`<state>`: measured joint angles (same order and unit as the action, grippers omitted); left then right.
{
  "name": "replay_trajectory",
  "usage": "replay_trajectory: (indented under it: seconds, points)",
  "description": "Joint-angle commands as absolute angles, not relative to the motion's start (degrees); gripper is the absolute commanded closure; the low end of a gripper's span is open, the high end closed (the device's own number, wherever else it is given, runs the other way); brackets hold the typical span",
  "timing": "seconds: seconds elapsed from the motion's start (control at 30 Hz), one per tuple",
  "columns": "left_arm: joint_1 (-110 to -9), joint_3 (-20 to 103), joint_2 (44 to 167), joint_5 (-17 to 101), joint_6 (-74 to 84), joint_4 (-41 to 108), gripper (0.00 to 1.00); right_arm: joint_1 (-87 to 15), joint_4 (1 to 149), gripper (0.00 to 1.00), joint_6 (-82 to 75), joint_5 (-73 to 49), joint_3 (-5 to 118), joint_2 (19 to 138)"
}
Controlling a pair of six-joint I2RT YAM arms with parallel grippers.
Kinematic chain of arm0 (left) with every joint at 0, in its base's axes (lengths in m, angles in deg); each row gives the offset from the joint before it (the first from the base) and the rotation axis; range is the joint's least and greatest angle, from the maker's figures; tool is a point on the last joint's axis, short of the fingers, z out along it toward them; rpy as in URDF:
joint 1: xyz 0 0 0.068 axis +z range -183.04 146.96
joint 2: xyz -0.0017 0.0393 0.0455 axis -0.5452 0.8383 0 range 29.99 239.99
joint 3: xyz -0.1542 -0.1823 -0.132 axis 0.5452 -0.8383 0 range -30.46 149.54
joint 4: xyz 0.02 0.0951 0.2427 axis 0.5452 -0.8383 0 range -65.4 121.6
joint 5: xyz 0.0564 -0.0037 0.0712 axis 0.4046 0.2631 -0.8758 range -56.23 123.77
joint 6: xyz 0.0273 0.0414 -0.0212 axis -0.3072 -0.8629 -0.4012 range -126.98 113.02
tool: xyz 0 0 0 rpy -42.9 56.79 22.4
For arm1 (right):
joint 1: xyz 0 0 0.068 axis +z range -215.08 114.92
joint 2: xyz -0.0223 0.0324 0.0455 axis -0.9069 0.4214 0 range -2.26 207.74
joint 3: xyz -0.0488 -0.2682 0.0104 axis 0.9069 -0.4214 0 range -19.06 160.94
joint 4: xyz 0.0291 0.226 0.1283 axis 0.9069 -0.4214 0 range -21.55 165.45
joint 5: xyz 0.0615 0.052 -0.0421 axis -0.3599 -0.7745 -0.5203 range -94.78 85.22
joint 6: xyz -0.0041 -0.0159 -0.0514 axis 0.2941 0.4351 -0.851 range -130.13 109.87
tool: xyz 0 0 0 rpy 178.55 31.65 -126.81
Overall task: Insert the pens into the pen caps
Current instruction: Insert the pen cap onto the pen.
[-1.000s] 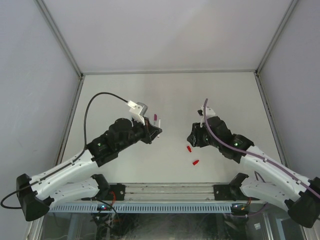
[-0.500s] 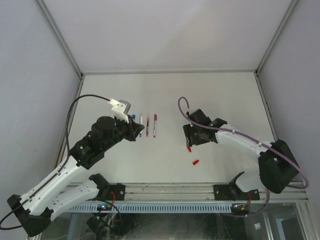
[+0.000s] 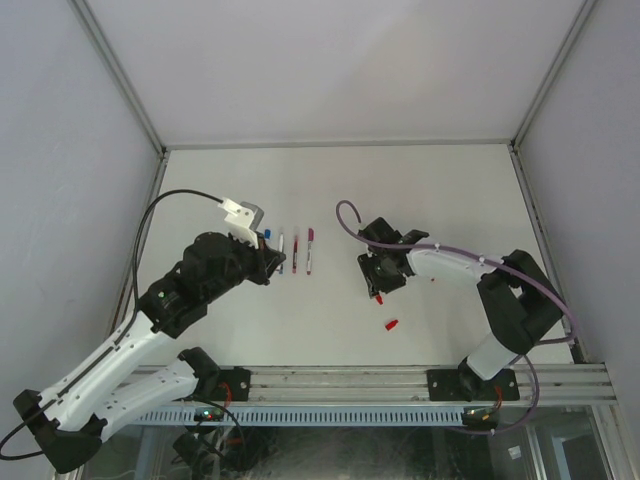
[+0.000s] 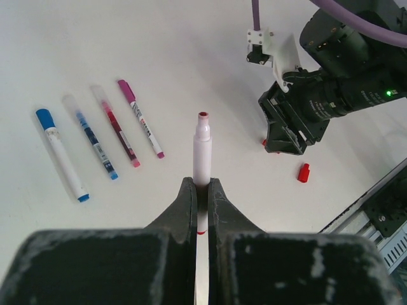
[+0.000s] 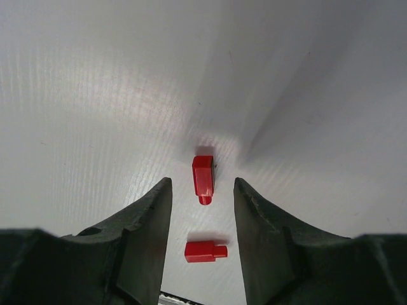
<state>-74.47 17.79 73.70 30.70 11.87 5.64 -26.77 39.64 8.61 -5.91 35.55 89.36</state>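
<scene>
My left gripper [image 4: 202, 185] is shut on a white pen [image 4: 202, 145] whose uncapped red tip points away from the wrist. In the top view this gripper [image 3: 268, 262] hovers just left of several pens [image 3: 295, 252] lying side by side; the wrist view shows these pens [image 4: 95, 145] with blue, red and magenta ends. My right gripper [image 5: 202, 183] is open and points down at the table, its fingers either side of a red pen cap [image 5: 203, 176] without touching it. A second red cap [image 5: 205, 250] lies nearer the front edge. From above, the right gripper [image 3: 378, 283] covers part of the first cap [image 3: 378, 297].
The second red cap [image 3: 392, 324] lies on the white table [image 3: 450, 200] in front of the right gripper. Grey walls enclose the table on three sides. A metal rail [image 3: 340, 380] with both arm bases runs along the near edge.
The left gripper drew back to the left with its pen, uncovering the row of pens. The right gripper shifted left and down over the red cap, its jaws widening then narrowing.
</scene>
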Motion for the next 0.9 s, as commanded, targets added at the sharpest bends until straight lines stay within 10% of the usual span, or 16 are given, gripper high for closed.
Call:
replay_trajectory:
  seconds: [0.0,0.87]
  points:
    - [-74.0,20.2,73.32,31.26,11.12,7.25,1.0,-26.45,40.18,0.58,6.74,-6.24,38.47,90.7]
    - [-74.07,19.84,73.52,30.79,11.77,7.99,1.0,-24.56,36.58,0.78,6.79,-1.58,40.36,96.76]
